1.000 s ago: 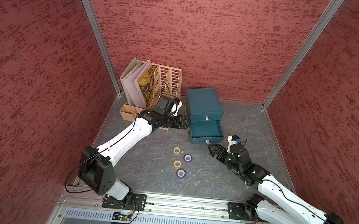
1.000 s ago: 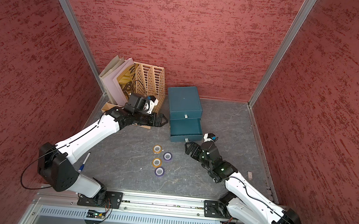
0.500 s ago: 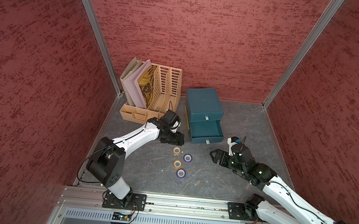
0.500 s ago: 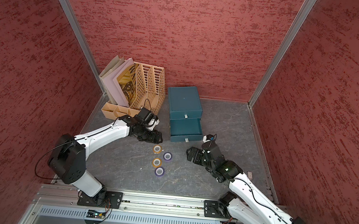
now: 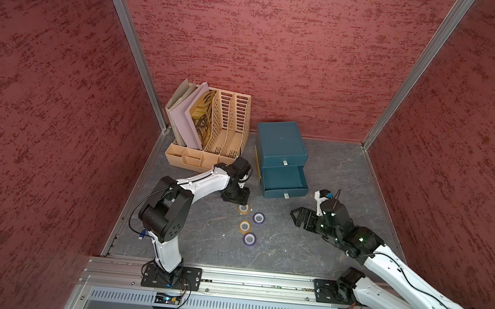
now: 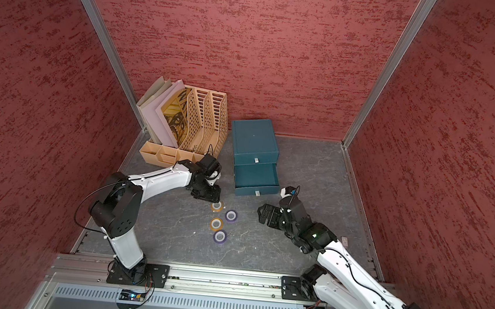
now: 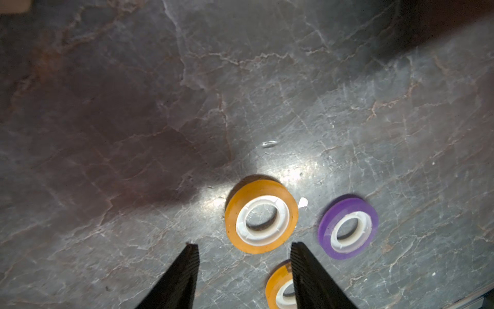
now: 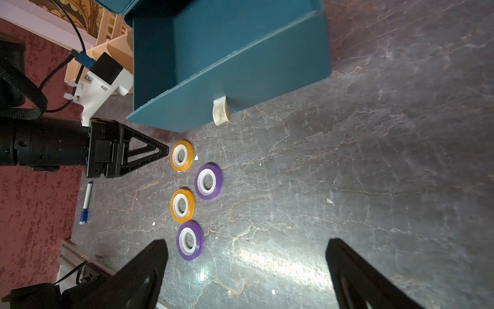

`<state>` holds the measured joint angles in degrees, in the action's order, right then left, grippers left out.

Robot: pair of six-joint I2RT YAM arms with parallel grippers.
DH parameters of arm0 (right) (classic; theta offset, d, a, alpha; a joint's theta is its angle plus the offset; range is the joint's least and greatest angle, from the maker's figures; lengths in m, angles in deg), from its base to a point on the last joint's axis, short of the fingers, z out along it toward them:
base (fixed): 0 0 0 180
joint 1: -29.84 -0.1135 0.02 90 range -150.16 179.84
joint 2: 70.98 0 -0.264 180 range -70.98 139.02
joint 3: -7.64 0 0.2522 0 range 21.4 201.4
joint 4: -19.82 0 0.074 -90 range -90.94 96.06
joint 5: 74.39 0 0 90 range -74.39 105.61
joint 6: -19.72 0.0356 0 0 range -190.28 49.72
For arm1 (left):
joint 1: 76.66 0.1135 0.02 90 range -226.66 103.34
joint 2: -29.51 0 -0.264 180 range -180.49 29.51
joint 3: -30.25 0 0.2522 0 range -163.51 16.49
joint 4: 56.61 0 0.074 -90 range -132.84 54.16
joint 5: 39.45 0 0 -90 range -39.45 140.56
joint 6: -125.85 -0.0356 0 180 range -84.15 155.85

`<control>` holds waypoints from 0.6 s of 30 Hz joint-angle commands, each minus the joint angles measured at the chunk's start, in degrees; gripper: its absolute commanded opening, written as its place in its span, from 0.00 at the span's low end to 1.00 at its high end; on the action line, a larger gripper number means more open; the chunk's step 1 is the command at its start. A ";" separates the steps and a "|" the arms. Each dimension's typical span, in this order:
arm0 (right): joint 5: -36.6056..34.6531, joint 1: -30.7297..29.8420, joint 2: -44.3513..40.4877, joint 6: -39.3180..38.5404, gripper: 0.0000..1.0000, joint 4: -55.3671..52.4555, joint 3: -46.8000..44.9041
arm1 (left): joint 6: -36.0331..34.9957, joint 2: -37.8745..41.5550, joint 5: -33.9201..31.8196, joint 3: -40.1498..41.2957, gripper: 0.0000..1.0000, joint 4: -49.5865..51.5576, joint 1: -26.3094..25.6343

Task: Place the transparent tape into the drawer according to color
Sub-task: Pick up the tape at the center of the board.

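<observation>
Four rolls of transparent tape lie on the grey floor in front of the drawer chest [image 5: 280, 144]: an orange one [image 5: 244, 209], a purple one [image 5: 259, 218], another orange [image 5: 245, 226] and another purple [image 5: 249, 239]. One drawer [image 5: 283, 180] is pulled out, and no roll shows inside it. My left gripper [image 7: 244, 244] is low over the floor, its jaws partly apart with nothing between them and the tips just short of the nearest orange roll [image 7: 261, 216]. My right gripper [image 8: 246, 240] stands wide open to the right of the rolls, beside a purple roll [image 8: 189, 240].
A tan slotted file organiser [image 5: 224, 122] with folders stands left of the chest. A blue-capped pen [image 8: 86, 203] lies near the left wall. Red walls close three sides, and a metal rail [image 5: 244, 283] runs along the front.
My left arm has swung down from beside the chest to the floor by the orange roll, and its jaws have narrowed. My right arm has drawn back a little from the drawer.
</observation>
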<state>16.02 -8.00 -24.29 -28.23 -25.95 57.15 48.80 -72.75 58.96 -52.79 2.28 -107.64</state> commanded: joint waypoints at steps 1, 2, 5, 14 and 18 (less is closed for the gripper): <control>-0.23 -0.65 -1.07 -0.94 0.99 -1.24 -0.66 | -0.93 -1.79 -1.89 -2.06 0.53 0.68 -0.78; -0.31 -0.65 -1.16 -0.92 0.98 -1.26 -0.76 | -1.06 -2.20 -2.11 -2.24 0.52 0.91 -0.96; -0.32 -0.70 -1.42 -0.86 0.99 -1.22 -1.08 | -1.17 -3.20 -2.96 -2.36 0.52 1.15 -1.51; -0.70 -0.70 -1.71 -0.82 0.98 -1.39 -1.32 | -1.44 -4.87 -5.40 -2.53 0.50 1.82 -2.59; -0.71 -0.70 -1.80 -0.58 0.98 -1.22 -1.54 | -1.35 -5.89 -6.30 -2.70 0.49 1.72 -2.78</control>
<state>16.00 -8.00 -25.29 -28.34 -26.82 56.56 47.97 -76.73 54.13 -54.14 3.68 -110.11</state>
